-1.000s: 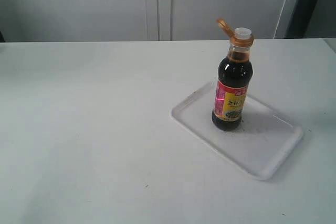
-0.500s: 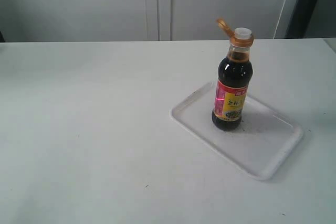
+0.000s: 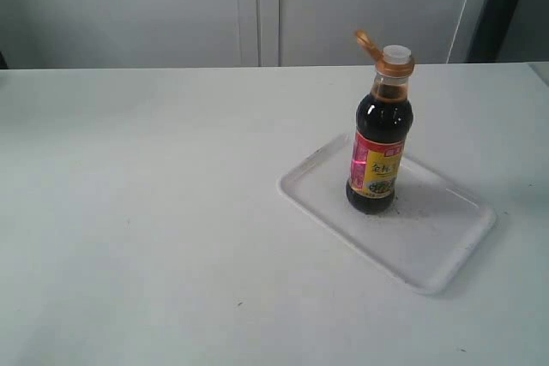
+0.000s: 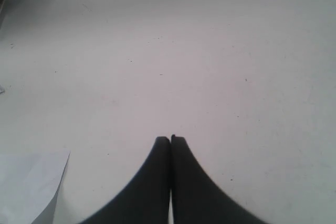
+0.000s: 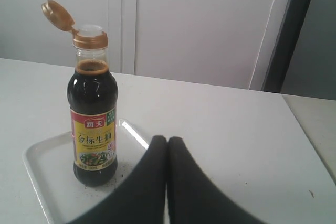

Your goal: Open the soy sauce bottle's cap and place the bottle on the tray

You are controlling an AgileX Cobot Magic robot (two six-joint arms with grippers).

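While the soy sauce bottle (image 3: 378, 150) stood on the tray (image 3: 433, 242), cap (image 3: 395, 64) flipped open, left gripper (image 4: 170, 139) and right gripper (image 5: 167, 139) were closed; both empty.

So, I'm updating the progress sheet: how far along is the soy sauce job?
Done: the cap is flipped open, and the soy sauce bottle stands upright on the tray. In hand: nothing; the left gripper and right gripper are both shut and empty. Left: nothing that shows.

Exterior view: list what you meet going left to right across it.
Bare white table → left corner of the tray → soy sauce bottle, upright on the tray with its cap flipped open → the tray's right corner.
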